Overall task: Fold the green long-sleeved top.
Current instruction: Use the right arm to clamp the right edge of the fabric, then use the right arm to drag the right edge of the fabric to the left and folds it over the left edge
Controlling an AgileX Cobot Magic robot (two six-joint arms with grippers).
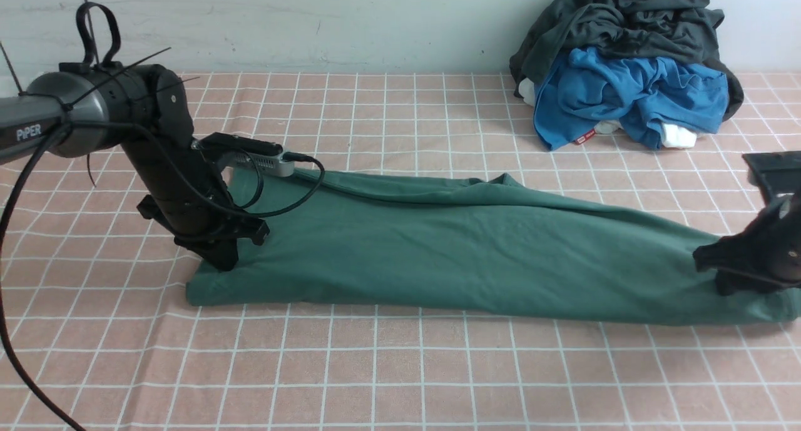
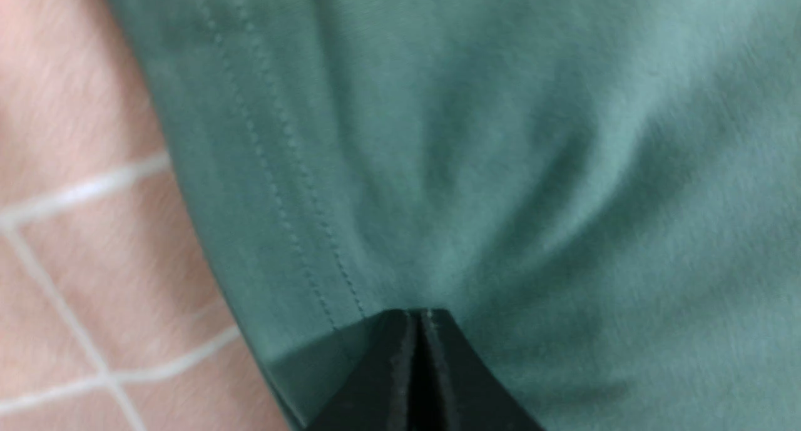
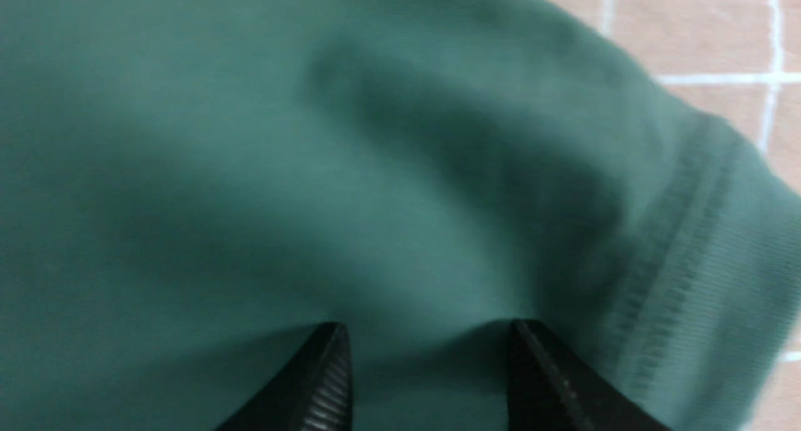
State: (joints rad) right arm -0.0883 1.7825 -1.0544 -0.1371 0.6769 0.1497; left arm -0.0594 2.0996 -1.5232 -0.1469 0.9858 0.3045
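The green long-sleeved top (image 1: 469, 256) lies folded into a long band across the pink checked tablecloth (image 1: 375, 381). At its left end, close to the stitched hem (image 2: 275, 187), my left gripper (image 1: 222, 259) points down onto the cloth. Its jaws are shut (image 2: 418, 312) and the fabric puckers toward the tips. At the band's right end my right gripper (image 1: 729, 287) is just above the cloth. In the right wrist view its jaws (image 3: 428, 331) stand open, with the tips above the green fabric beside a ribbed edge (image 3: 707, 274).
A pile of clothes sits at the back right by the wall: a dark grey-black garment (image 1: 626, 18) on top of a bright blue one (image 1: 626, 93), with white cloth (image 1: 679, 136) under them. The left arm's cable (image 1: 19, 349) hangs down at the front left.
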